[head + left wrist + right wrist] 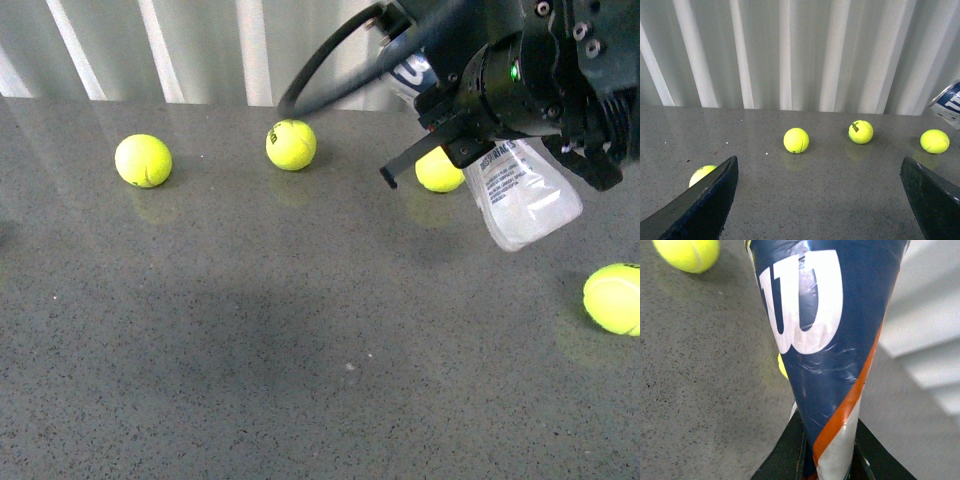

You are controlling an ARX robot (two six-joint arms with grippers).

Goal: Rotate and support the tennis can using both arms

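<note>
Nearest, on the right of the grey speckled tabletop (300, 360), one yellow-green tennis ball (612, 297) lies by itself at the edge of the front view. Just beyond it and a little left, the tall clear plastic tennis can with a navy, white and orange label (527, 205) is held tilted. Its clear end points down toward the near right, and its labelled end rises far-left behind the arm; whether the low end touches the table cannot be told. The bulky black right arm (530, 60) reaches in from the upper right, and the right gripper (478, 152) is clamped on the can. In the right wrist view its thin black fingers (787, 455) press either side of the label below the white W. The left gripper (820, 200) shows only in its own wrist view, its dark fingers spread wide with nothing between them. It is well apart from the can, which peeks in at that view's edge. A second ball (438, 170) sits just behind the can, a third ball (291, 144) farther left, and a fourth ball (143, 160) far left. At the back stands a pale ribbed wall (200, 45).
</note>
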